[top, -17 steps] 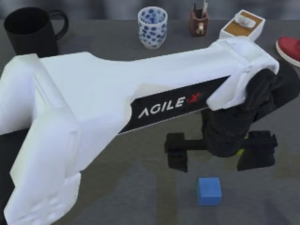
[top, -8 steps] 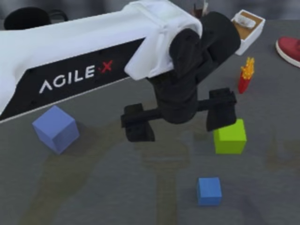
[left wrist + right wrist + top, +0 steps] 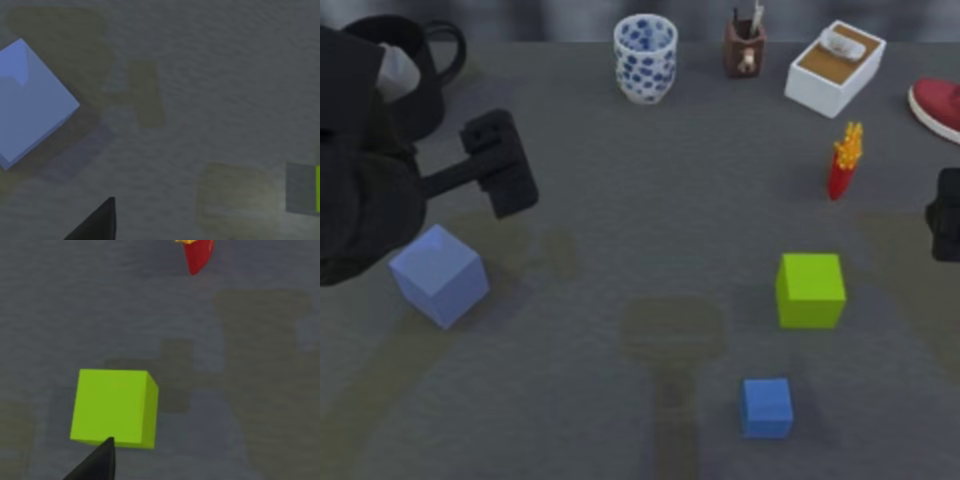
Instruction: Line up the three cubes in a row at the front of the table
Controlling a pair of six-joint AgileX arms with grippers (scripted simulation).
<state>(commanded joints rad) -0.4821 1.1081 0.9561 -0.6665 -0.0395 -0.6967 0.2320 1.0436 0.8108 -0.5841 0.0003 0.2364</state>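
The three cubes sit apart on the dark counter [image 3: 650, 200], not yet in a row. The large pale blue cube [image 3: 438, 275] rests at the left, turned so a corner points toward the near edge. The green cube [image 3: 810, 290] sits right of centre, squared to the counter, and the small bright blue cube [image 3: 766, 407] lies nearer the front edge, a little left of the green one.

The left end effector [image 3: 430, 185] hangs at the far left, above and just beyond the pale blue cube. One dark finger [image 3: 500, 165] shows on its crossbar while the other is hidden, so I cannot tell how wide it is open; it holds nothing that I can see. The right end effector [image 3: 948, 215] barely enters at the right edge, and its opening cannot be told either. Its wrist camera looks down on the green cube with the red carton of fries [image 3: 844, 162] beyond.

The cubes look rigid, smooth and probably light, so they should not deform but might slip or twist under an off-centre pinch. My judgement is to grip each across two opposite flat faces, low and centred; the pale blue one calls for turning the wrist to match its rotated faces and for a wide opening. The smallest leaves little margin for misalignment.

Along the far edge stand a black mug [image 3: 405, 60], a spotted cup [image 3: 645, 57], a pen holder [image 3: 745, 45], a white box [image 3: 834, 68] and a red shoe [image 3: 938, 105].
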